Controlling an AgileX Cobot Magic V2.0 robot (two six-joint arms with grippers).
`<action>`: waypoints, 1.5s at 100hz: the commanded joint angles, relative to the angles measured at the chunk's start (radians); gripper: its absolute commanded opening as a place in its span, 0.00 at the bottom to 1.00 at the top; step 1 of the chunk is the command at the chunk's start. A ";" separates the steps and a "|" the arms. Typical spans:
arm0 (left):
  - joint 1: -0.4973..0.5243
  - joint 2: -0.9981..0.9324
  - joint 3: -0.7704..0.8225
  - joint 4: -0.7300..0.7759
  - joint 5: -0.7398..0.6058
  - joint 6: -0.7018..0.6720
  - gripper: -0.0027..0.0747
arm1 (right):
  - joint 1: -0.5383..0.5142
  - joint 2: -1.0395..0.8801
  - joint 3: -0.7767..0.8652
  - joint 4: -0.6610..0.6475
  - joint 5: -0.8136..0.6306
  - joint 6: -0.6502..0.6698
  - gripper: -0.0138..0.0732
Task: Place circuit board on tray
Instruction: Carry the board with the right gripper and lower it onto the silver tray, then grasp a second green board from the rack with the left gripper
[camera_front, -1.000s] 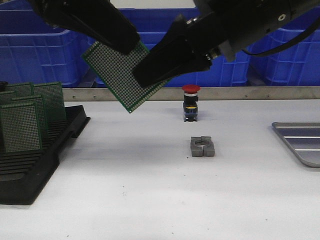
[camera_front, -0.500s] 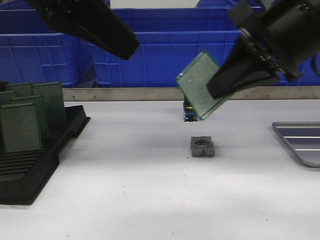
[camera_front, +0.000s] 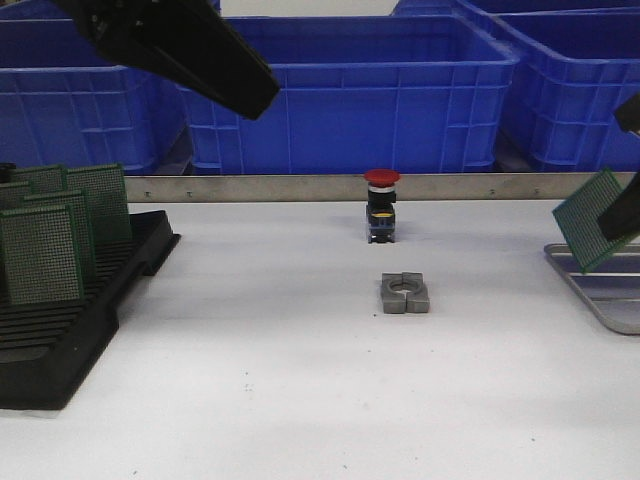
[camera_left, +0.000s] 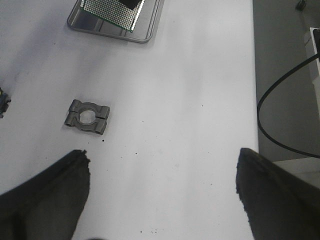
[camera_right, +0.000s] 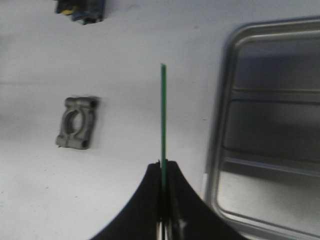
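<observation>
My right gripper (camera_right: 163, 167) is shut on a green perforated circuit board (camera_right: 163, 115), seen edge-on in the right wrist view. In the front view the board (camera_front: 592, 232) hangs tilted at the far right, above the far-left corner of the silver ridged tray (camera_front: 612, 292). Most of the right gripper (camera_front: 620, 220) is cut off by the frame edge. The tray (camera_right: 220, 125) lies just beside the board, and its base is bare. My left gripper (camera_left: 162, 165) is open and empty, held high over the table at the upper left (camera_front: 250, 95). The left wrist view shows the board (camera_left: 112, 10) over the tray (camera_left: 146, 34).
A black slotted rack (camera_front: 60, 340) with several upright green boards (camera_front: 45, 255) stands at the left. A grey metal clamp block (camera_front: 405, 293) lies mid-table, and a red push-button (camera_front: 381, 205) stands behind it. Blue crates (camera_front: 350, 90) line the back behind a metal rail.
A second ago both grippers met at the board, up left of centre. The left let go and stayed. The right has carried the board right and down to the tray's edge.
</observation>
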 joint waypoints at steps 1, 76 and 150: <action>-0.009 -0.044 -0.028 -0.064 -0.001 -0.009 0.77 | -0.031 -0.005 -0.015 0.028 -0.011 -0.002 0.08; 0.004 -0.044 -0.028 0.113 -0.046 -0.009 0.77 | -0.051 0.028 -0.015 0.005 -0.158 -0.006 0.92; 0.189 -0.040 -0.027 0.614 -0.124 -0.016 0.77 | -0.051 0.028 -0.015 0.005 -0.147 -0.006 0.92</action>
